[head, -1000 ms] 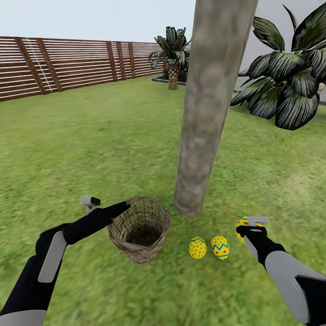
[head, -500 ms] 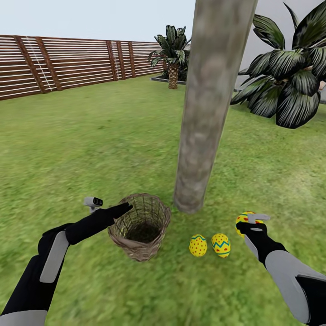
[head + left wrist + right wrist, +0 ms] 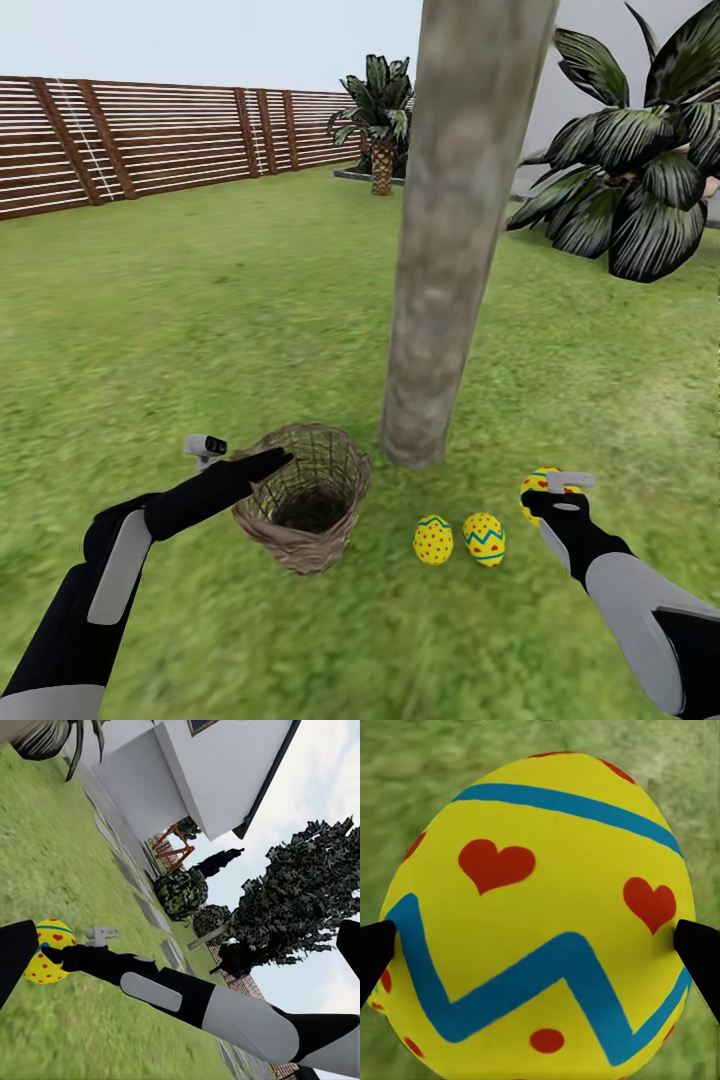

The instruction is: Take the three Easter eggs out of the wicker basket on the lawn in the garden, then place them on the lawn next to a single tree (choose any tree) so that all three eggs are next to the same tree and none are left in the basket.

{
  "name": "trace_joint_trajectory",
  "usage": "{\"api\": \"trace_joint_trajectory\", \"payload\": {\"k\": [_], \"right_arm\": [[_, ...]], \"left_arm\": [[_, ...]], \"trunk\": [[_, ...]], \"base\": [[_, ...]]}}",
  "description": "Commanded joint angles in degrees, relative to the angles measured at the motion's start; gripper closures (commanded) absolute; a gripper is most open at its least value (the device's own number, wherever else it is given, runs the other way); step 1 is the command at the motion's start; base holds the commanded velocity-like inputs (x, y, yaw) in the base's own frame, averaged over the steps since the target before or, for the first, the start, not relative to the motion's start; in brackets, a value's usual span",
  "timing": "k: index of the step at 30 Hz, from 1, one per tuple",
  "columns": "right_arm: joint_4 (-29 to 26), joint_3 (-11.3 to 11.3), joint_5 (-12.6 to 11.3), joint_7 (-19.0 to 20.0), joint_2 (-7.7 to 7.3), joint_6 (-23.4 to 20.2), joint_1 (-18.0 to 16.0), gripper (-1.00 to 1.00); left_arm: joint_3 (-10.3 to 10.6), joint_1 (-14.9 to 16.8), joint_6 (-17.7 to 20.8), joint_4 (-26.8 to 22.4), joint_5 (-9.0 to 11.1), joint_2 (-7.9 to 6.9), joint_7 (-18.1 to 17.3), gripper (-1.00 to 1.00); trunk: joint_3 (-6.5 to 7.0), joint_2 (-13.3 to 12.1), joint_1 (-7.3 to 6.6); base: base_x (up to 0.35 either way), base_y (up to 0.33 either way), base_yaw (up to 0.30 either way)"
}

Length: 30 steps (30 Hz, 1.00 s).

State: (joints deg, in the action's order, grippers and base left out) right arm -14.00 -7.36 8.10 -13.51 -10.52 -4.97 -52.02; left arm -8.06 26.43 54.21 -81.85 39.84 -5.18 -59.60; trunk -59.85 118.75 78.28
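Barely anything moved bar a small camera drift: right claw (image 3: 548,487) stayed clamped on the third egg (image 3: 536,922) beside the tree (image 3: 440,300), two eggs (image 3: 433,539) grounded there, left claw (image 3: 262,462) unreadable at the empty basket (image 3: 303,510).

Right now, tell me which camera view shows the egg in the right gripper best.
The right wrist view: the held egg shows large there, with hearts, blue bands and a dark finger tip at each side. The head view shows it small at the right gripper, partly hidden. The left wrist view shows it small, partly blocked.
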Motion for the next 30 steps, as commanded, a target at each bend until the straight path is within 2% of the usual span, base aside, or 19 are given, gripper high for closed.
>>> {"api": "trace_joint_trajectory", "payload": {"k": [1, 7, 15, 20, 23, 27, 30], "right_arm": [[-0.13, -0.36, 0.60, 0.04, 0.00, -0.39, -0.01, 1.00], [-0.50, -0.33, 0.60, 0.05, 0.06, -0.39, 0.00, 1.00], [-0.50, -0.21, 0.69, -0.11, 0.15, -0.39, 0.02, 1.00], [-0.50, -0.20, 0.72, -0.06, 0.17, -0.39, 0.01, 1.00], [-0.50, -0.20, 0.73, -0.03, 0.15, -0.39, 0.02, 1.00], [-0.42, -0.19, 0.72, -0.02, 0.18, -0.45, 0.00, 1.00], [-0.45, -0.20, 0.71, 0.06, 0.28, 1.50, 0.05, 1.00]], "left_arm": [[-0.02, 0.03, 0.28, -0.04, 0.06, 0.00, -0.08, -1.00], [0.05, 0.03, 0.28, -0.06, 0.06, 0.00, -0.02, -1.00], [0.01, 0.03, 0.28, 0.01, 0.07, 0.00, -0.07, -1.00], [-0.02, 0.03, 0.28, 0.02, 0.78, 0.00, -0.68, -1.00], [-0.02, 0.03, 0.28, 0.10, 1.55, 0.00, -2.82, -1.00], [0.03, 0.03, 0.28, 0.11, 1.64, 0.00, -3.14, -1.00], [0.06, 0.03, 0.29, 0.11, 1.70, 0.00, -3.16, -1.00]], "trunk": [[-0.04, 0.02, -0.01], [-0.04, 0.02, -0.01], [-0.04, 0.02, -0.01], [-0.04, 0.02, -0.01], [-0.58, 1.22, 0.65], [-1.30, 2.82, 1.53], [-1.84, 4.03, 2.19]], "base": [[0.000, -0.308, 0.000], [0.000, -0.330, 0.021], [0.000, -0.319, 0.274], [0.000, -0.036, 0.193], [0.000, -0.001, 0.014], [0.000, 0.000, 0.001], [0.000, 0.000, 0.000]]}}
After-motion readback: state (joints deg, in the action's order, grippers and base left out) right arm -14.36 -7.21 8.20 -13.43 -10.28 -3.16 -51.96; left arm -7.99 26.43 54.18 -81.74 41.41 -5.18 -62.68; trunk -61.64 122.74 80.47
